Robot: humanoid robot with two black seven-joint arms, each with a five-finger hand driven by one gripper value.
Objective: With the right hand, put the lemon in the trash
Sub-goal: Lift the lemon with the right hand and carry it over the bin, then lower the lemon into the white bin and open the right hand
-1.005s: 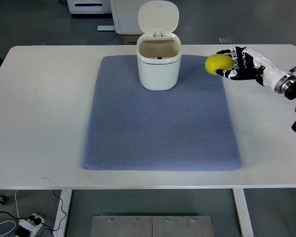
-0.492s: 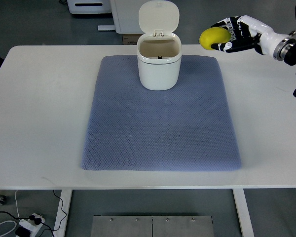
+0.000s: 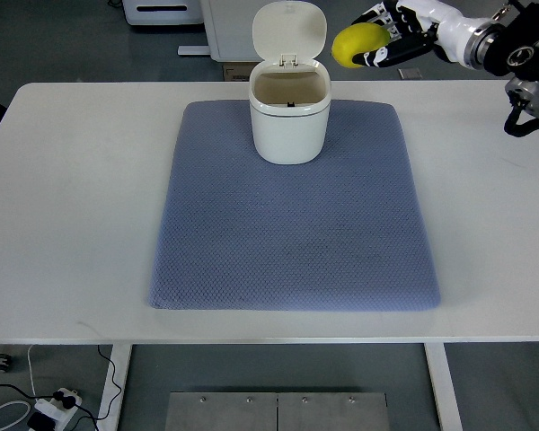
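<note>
A yellow lemon [image 3: 357, 44] is held in my right hand [image 3: 384, 38], whose black-and-white fingers curl around it. The hand hangs in the air beyond the table's far edge, just right of the trash can's raised lid [image 3: 289, 31]. The white trash can [image 3: 289, 112] stands open at the far middle of the blue mat [image 3: 292, 224]; its inside looks empty. The right arm comes in from the top right corner. My left arm does not show.
The white table [image 3: 63, 206] carries only the mat and the can. Beyond its far edge stand white cabinets [image 3: 162, 11] on the grey floor. A power strip and cables [image 3: 45, 409] lie on the floor at the lower left.
My right hand has lifted the lemon up and to the left, from beside the can in the air to a spot near the open lid.
</note>
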